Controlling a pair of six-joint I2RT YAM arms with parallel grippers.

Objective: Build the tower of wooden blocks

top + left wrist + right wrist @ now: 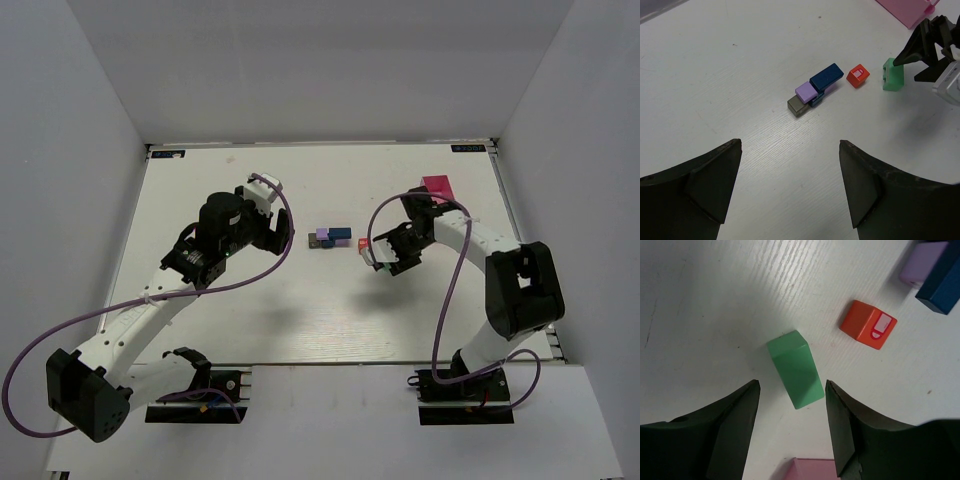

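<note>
- The left fingers are spread wide with nothing between them. They hang over the tabletop left of its middle and point toward the blocks.
- The wood block tower so far is a low cluster at the middle of the tabletop. A dark grey block, a purple block and a blue block touch one another in a slanted row.
- The blue block sits higher than the grey one. It rests partly on a darker piece that I can hardly make out.
- A red block with a pale patch on one face lies alone, just beside the cluster on the side toward the right edge.
- A green block stands upright on the tabletop a little further toward the right edge, apart from the red one.
- The right fingers are open and straddle the green block. The wrist view shows a gap on each side, so they are not clamping it.
- A pink tray lies beyond the right arm, toward the far right corner.
</note>
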